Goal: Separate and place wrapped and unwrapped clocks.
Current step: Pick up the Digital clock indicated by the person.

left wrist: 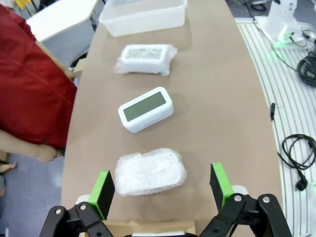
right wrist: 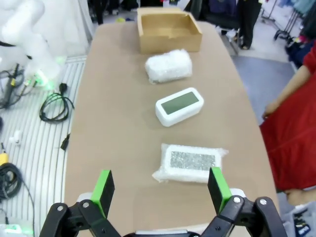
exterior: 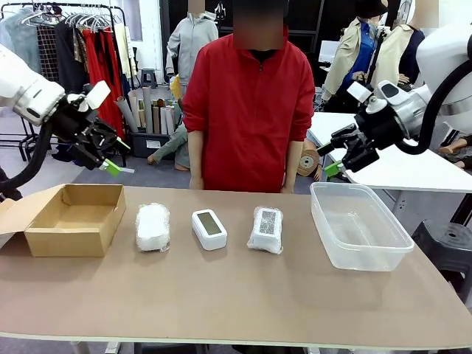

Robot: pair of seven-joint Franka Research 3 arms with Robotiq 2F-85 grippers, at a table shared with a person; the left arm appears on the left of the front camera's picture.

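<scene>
**A:** Brown table point(exterior: 221, 302) right across the room, and a person in a red jacket point(exterior: 251, 110) is standing at its far edge, arms down at the sides.

**B:** What's sitting at the ends?

**A:** On the robot's right there's a clear plastic tub point(exterior: 372, 259), open top and see-through walls. On its left is a cardboard box point(exterior: 66, 242) with its flaps folded out. Both are on the tabletop, well apart, with the clocks in a row between them.

**B:** And the arms?

**A:** Both are up off the table. The left gripper point(exterior: 118, 156) hangs in the air above the box's far side, jaws spread wide with nothing between them. The right gripper point(exterior: 328, 159) hovers above the tub's far corner, also wide open and empty. From the left wrist you can see its green pads point(left wrist: 104, 190) standing far apart, with the row of clocks stretching away below.

**B:** Go on, the clocks then.

**A:** There are three, side by side along the middle of the table, and none touching. The box-side wrapped clock point(exterior: 153, 226) lies just beside the cardboard, a white lump in crinkly film. The bare clock point(exterior: 209, 228) is in the centre, white with its grey screen facing up. The tub-side wrapped clock point(exterior: 266, 229) lies flat, a speckled grey face showing through the plastic, with a gap between it and the tub.
</scene>
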